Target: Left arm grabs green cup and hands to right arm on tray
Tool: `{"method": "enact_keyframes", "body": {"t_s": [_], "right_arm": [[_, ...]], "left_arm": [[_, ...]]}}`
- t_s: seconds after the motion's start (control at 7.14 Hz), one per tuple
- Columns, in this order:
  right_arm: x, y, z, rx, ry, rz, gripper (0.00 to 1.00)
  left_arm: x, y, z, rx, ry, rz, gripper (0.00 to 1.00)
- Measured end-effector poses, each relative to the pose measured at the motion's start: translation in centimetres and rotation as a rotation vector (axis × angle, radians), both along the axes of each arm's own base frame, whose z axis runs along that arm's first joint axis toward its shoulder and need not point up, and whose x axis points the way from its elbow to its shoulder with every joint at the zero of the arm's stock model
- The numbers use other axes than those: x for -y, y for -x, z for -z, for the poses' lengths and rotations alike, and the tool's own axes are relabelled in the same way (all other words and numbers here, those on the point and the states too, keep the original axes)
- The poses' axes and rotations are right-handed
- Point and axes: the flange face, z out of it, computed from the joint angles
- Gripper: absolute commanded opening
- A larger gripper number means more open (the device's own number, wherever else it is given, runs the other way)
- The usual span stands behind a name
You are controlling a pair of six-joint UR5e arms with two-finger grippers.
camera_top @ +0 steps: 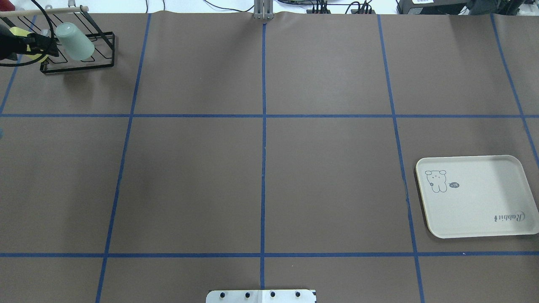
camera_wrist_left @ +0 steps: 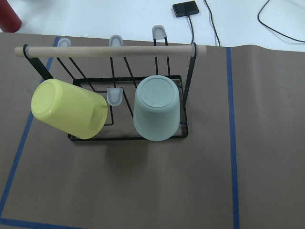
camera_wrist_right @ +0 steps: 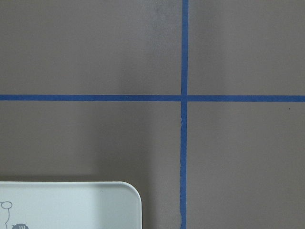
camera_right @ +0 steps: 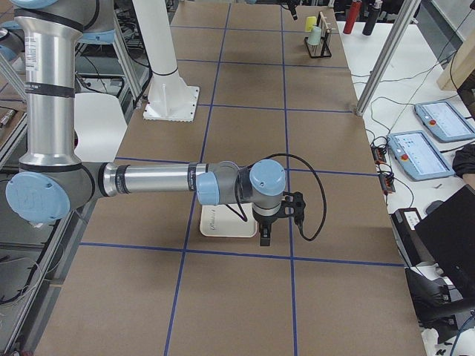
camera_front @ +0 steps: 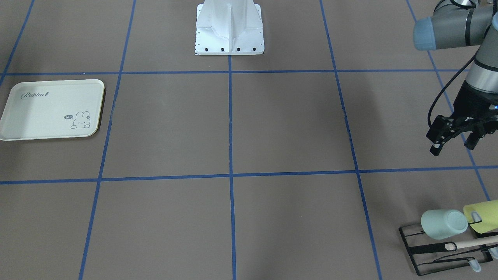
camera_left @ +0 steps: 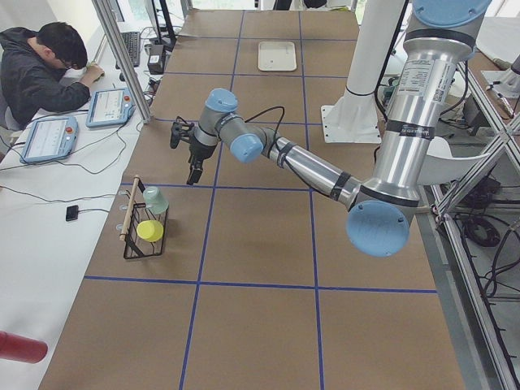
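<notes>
The pale mint-green cup [camera_front: 443, 223] hangs upside down and tilted on a black wire rack [camera_front: 435, 256], next to a yellow-green cup [camera_front: 482, 216]. In the left wrist view the green cup [camera_wrist_left: 156, 114] is at centre and the yellow-green cup [camera_wrist_left: 69, 114] to its left. My left gripper [camera_front: 453, 148] is open and empty, in the air short of the rack and apart from the cup. The cream Rabbit tray [camera_front: 50, 111] lies empty at the other end of the table. My right gripper [camera_right: 265, 236] hovers by the tray's edge; it is open.
A wooden rod [camera_wrist_left: 107, 51] runs along the rack's top. The white robot base [camera_front: 229, 29] stands at the table's middle edge. Blue tape lines cross the brown table. A person sits at a side desk [camera_left: 49, 69] beyond the rack.
</notes>
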Motion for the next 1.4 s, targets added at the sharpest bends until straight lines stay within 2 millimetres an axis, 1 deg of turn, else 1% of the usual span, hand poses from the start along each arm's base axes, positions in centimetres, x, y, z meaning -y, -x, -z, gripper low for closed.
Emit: {"method": "enact_keyframes", "body": {"t_s": [0.14,0.42,0.56,0.84,0.98,1.4], "right_arm": [[0.0,0.0,0.0,0.001,0.000,0.000,0.99],[0.0,0.0,0.0,0.001,0.000,0.000,0.99],[0.0,0.0,0.0,0.000,0.000,0.000,0.99],[0.0,0.0,0.0,0.000,0.001,0.000,0.99],[0.0,0.0,0.0,0.000,0.000,0.000,0.99],[0.0,0.0,0.1,0.001,-0.002,0.000,0.99]], "left_arm": [[0.6,-1.5,-1.4,-0.003,-0.031,0.064,1.00],[0.9,-5.3,-4.1,0.026,-0.083,0.163,1.00],[1.1,-6.3,-5.1,0.042,-0.103,0.199,1.00],[2.2,-7.6,-7.7,0.053,-0.153,0.246,1.00],[3.1,-8.4,-8.3,0.060,-0.173,0.264,1.00],[5.1,-9.6,-6.8,0.071,-0.219,0.297,0.99]]}}
